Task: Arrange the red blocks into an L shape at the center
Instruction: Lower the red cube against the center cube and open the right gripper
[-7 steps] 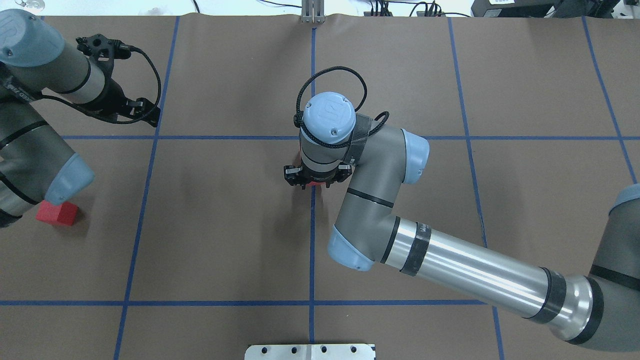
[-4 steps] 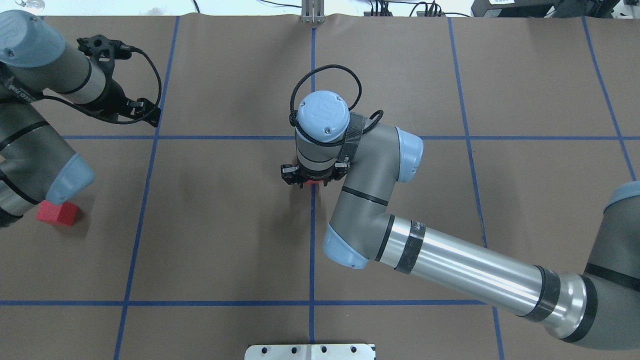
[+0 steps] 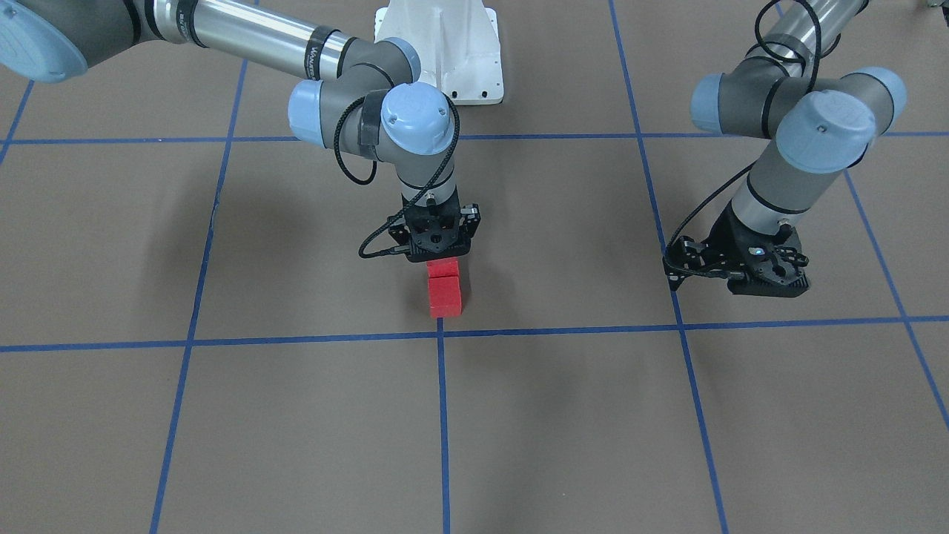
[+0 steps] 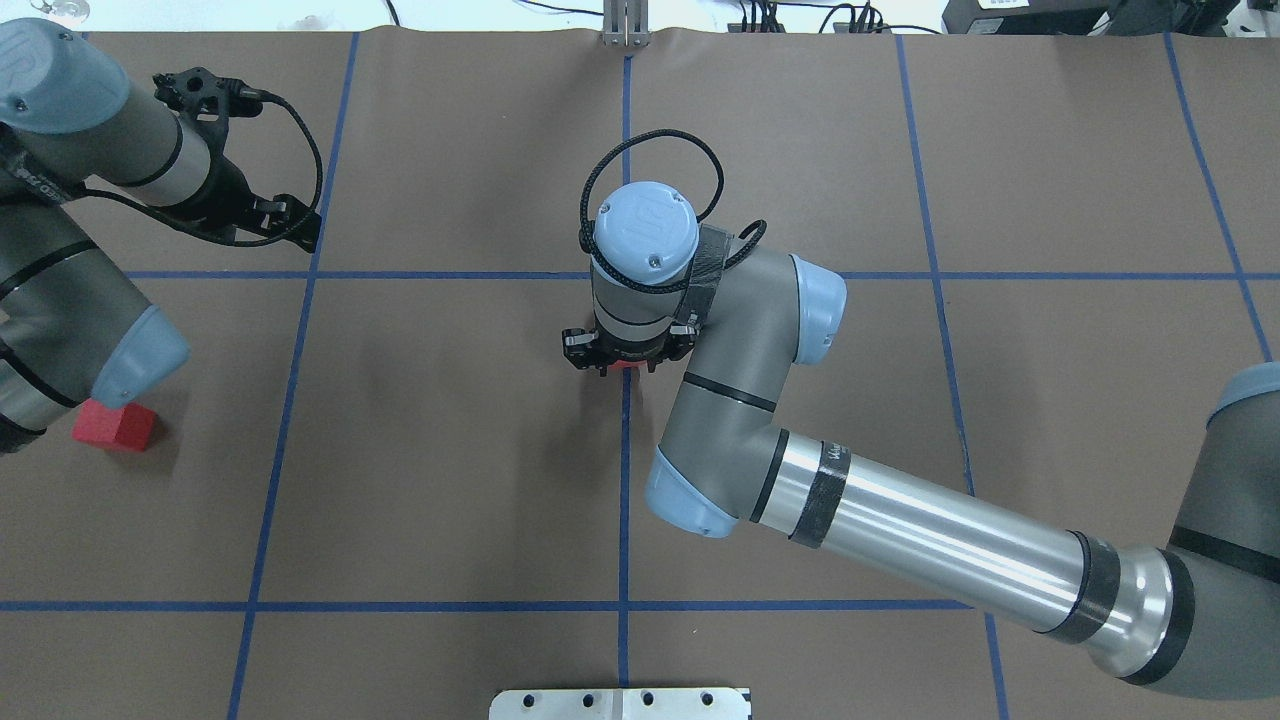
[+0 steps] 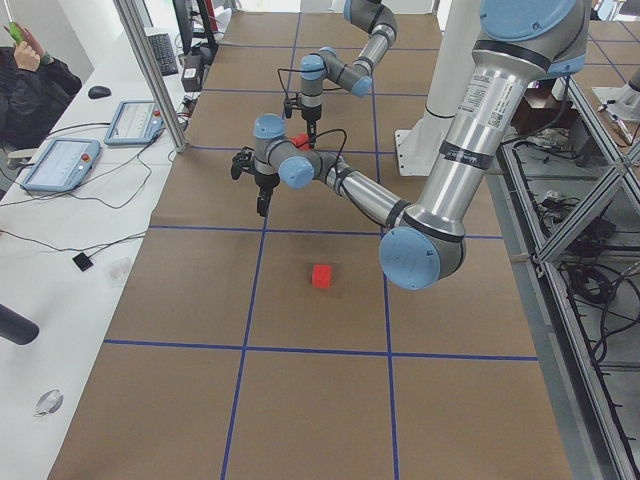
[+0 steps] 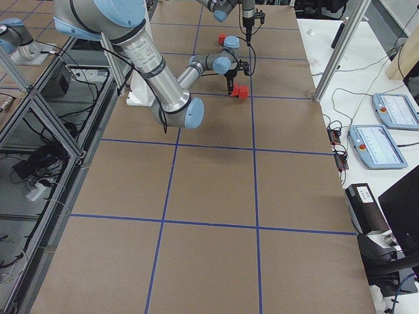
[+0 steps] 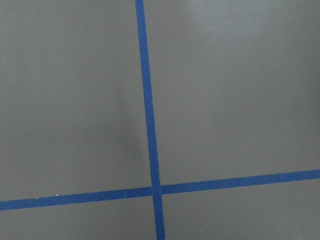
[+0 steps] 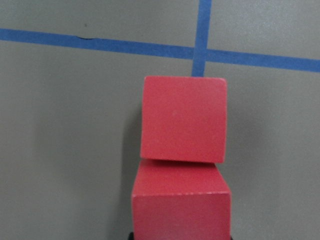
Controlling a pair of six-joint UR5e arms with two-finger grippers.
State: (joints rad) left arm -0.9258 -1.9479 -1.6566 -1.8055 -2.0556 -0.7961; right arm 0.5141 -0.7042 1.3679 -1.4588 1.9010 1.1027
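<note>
Two red blocks lie in a row just on the robot's side of the center crossing. One red block is free, seen in the right wrist view just below the crossing. My right gripper points straight down, shut on the second red block, which touches the first. From overhead only a red sliver shows under the right gripper. The third red block lies far left by my left arm's elbow. My left gripper hangs empty, its jaws wide open.
The white pedestal base stands behind the blocks. My left gripper hovers near another tape crossing. A metal plate sits at the near table edge. Tablets and cables lie beyond the far edge.
My right arm shifted slightly left with the block between 0.9 s and 0.5 s ago, then held still. The left arm and the third block have not moved.
</note>
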